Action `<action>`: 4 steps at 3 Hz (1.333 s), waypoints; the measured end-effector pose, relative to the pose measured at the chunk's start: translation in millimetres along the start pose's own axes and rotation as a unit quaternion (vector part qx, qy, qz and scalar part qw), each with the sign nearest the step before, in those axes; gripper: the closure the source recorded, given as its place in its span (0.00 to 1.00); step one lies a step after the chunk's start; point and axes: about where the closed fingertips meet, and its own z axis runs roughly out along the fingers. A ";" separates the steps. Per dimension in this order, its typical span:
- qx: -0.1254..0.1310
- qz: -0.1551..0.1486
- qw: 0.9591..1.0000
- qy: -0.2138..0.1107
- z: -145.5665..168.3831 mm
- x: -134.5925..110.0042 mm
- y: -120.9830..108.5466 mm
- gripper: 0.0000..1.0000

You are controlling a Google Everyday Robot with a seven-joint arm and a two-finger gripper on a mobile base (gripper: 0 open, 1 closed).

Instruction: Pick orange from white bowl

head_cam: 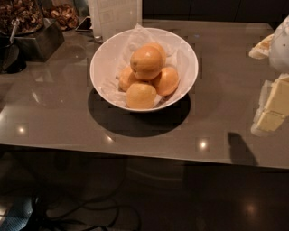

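Observation:
The white bowl stands on the glossy grey table, lined with crumpled white paper. It holds several yellow-orange fruits in a pile. The orange, the largest, lies on top of the pile in the middle of the bowl. Smaller fruits lie below and around it, one at the front and a deeper-orange one at the right. My gripper shows at the right edge of the camera view, pale yellow and white, well to the right of the bowl and apart from it.
A metal box and dishes of dark dried food stand at the back left. A white upright card stands just behind the bowl. The table's front edge runs across the view, with dark floor and cables below.

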 end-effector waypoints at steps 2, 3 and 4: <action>-0.007 0.014 0.999 -0.046 1.9 -11.7 -8.9 0.00; -0.029 0.019 0.993 -0.114 7.8 -35.8 -27.8 0.00; -0.046 0.006 0.987 -0.155 10.0 -63.1 -47.2 0.00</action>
